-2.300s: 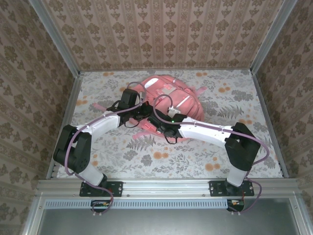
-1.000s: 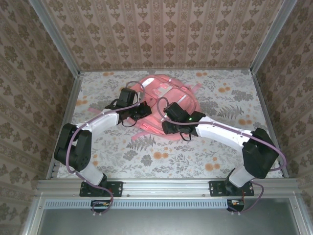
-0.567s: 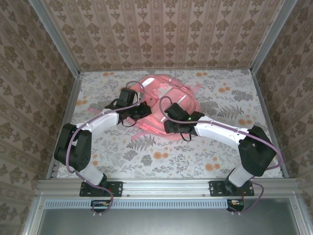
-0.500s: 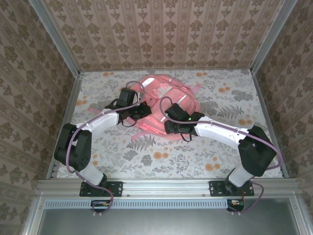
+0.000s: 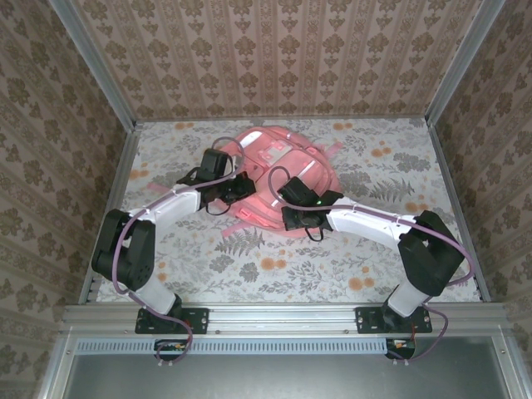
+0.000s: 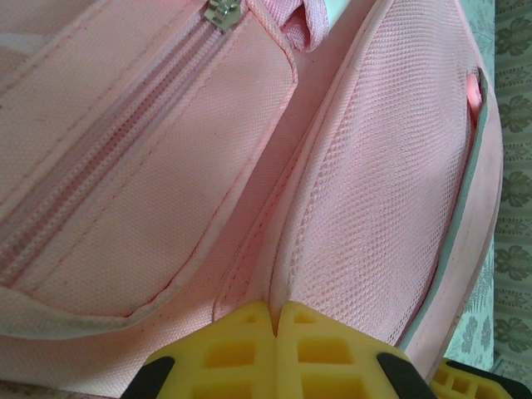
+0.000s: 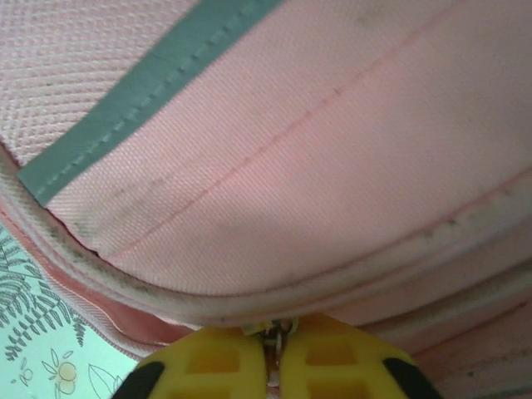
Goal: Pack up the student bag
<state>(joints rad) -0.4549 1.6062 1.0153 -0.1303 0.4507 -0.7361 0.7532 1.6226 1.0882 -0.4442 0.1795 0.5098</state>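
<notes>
From above, the student bag (image 5: 283,160) is seen at the table's (image 5: 399,249) far middle. Up close, the left gripper (image 6: 275,320) is found pinched on its mesh fold, the right gripper (image 7: 274,337) on its zipper pull.

A floral tablecloth (image 5: 399,166) with grey ferns and orange blossoms is covering the table. The same cloth (image 6: 511,166) is showing as a pale green leafy strip at the right edge of the left wrist view. Brown patterned wallpaper (image 5: 274,58) is lining the three walls around the table, metal posts (image 5: 91,62) are running along the corners, and a silver rail (image 5: 283,317) is lying across the near edge.
</notes>
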